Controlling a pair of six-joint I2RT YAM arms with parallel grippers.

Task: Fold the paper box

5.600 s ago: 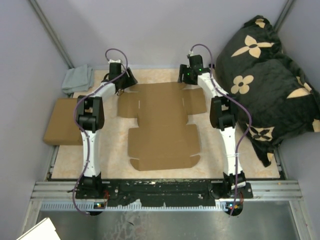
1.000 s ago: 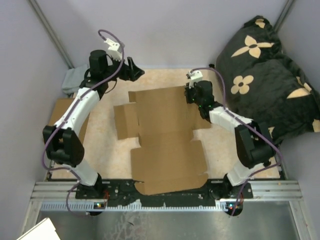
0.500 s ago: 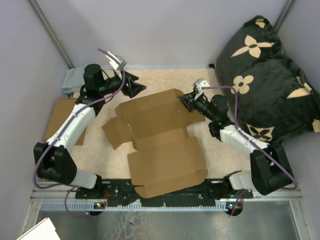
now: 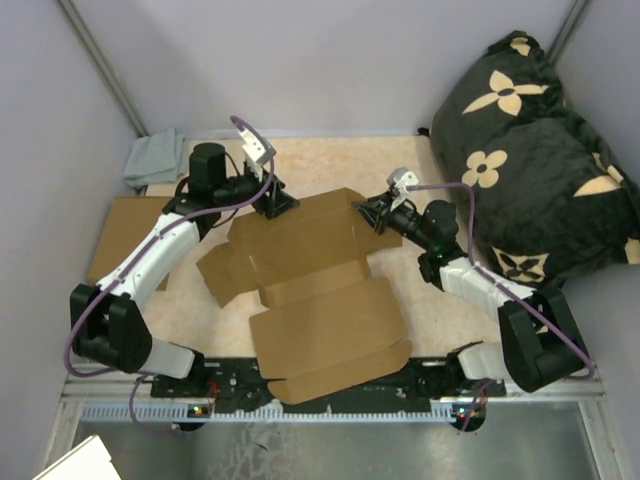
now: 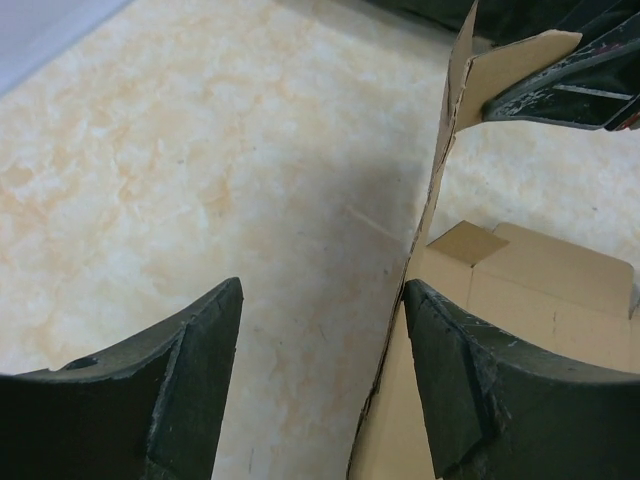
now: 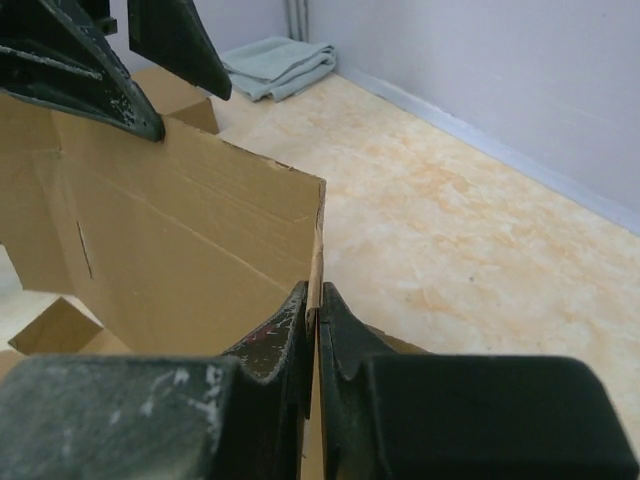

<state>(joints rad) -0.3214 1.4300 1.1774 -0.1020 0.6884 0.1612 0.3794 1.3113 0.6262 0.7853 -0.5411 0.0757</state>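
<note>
Pinching the paper box, right end effector faces left end effector, jaws shut.

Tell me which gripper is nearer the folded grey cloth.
Left. The left gripper is right of the folded grey cloth; the right gripper is farther right, pinching the brown cardboard box.

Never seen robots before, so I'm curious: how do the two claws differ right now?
The left gripper is open; the right gripper is shut. The left gripper only straddles the raised flap of the paper box, with the flap's edge loose in the gap; the right gripper pinches that flap's edge tight. Both work on the same far flap.
</note>
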